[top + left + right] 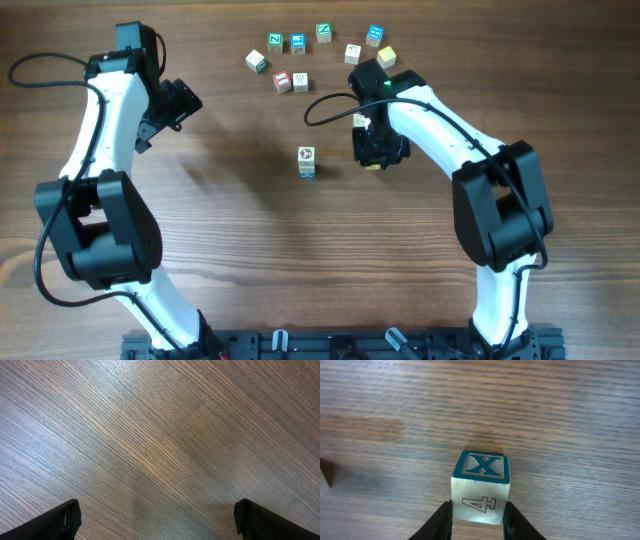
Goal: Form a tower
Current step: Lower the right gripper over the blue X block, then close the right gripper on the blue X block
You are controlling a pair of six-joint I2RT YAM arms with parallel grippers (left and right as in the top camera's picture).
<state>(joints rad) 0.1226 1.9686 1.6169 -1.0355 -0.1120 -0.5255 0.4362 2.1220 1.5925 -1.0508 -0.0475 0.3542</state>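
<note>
The tower (pixel 306 161) is a short stack one cube wide at the table's middle, with a red mark on its top face. My right gripper (pixel 375 148) hovers just right of it. In the right wrist view that gripper (pixel 478 506) is shut on a pale letter cube (pixel 481 487) with a teal X face and a red-outlined 4, one finger (pixel 442 520) pressed on each side. From overhead this cube is hidden under the gripper. My left gripper (pixel 178 104) stands open at the far left, and in its wrist view (pixel 156 512) only bare wood lies between its fingers.
Several loose letter cubes (pixel 298 44) lie scattered along the back of the wooden table (pixel 240 230), behind the right arm. A small pale object (pixel 324 476) shows at the left edge of the right wrist view.
</note>
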